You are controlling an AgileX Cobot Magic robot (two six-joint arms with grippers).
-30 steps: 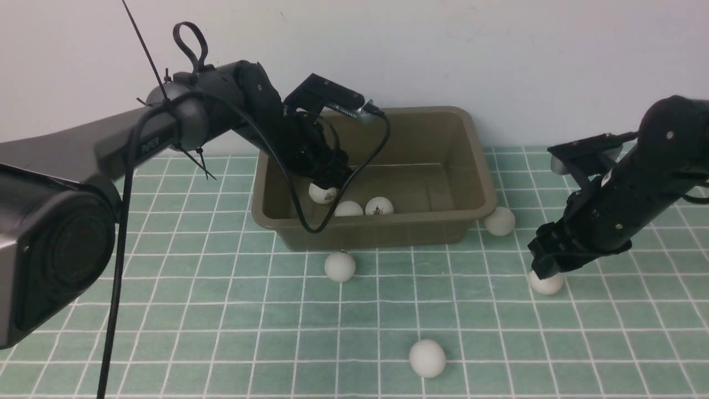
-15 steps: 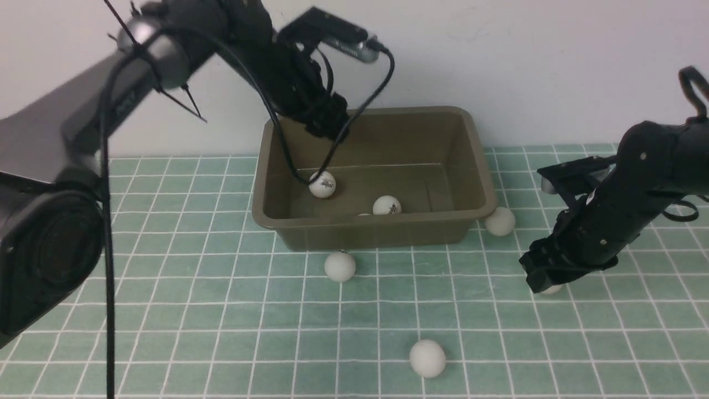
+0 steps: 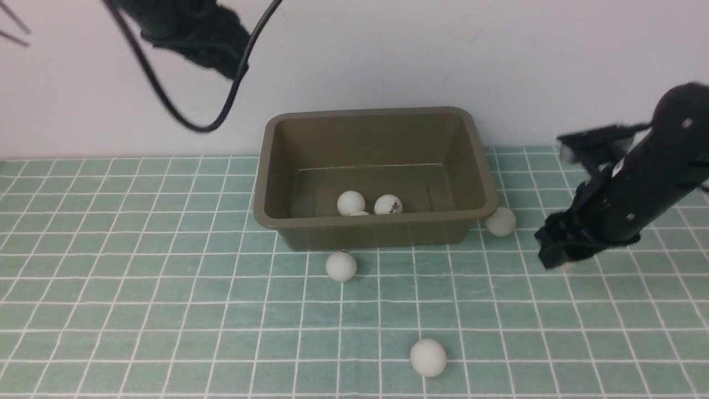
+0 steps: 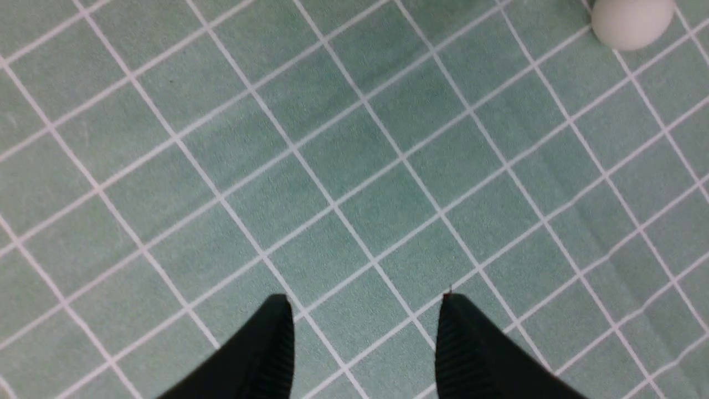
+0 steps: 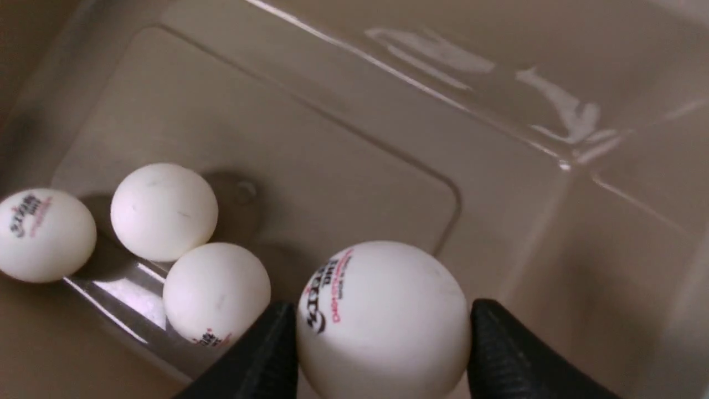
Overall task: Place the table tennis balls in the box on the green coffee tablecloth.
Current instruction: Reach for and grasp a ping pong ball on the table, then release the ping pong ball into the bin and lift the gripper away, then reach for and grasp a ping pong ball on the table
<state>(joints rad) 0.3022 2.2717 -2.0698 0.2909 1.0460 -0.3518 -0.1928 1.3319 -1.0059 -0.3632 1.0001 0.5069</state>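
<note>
The olive-brown box stands at the back of the green coffee tablecloth. Three table tennis balls lie together near its front wall. My right gripper is shut on a logo-printed ball. In the right wrist view the box floor and three balls lie behind it. In the front view that gripper hangs low, right of the box. My left gripper is open and empty over bare cloth. Its arm is blurred, high at the top left.
Three loose balls rest on the cloth: one in front of the box, one against its right front corner, one near the front edge. One ball shows in the left wrist view. A white wall stands behind.
My left arm rose out of the box, up and to the left, leaving its ball inside. My right gripper came down over the ball at the right and now sits higher with it.
</note>
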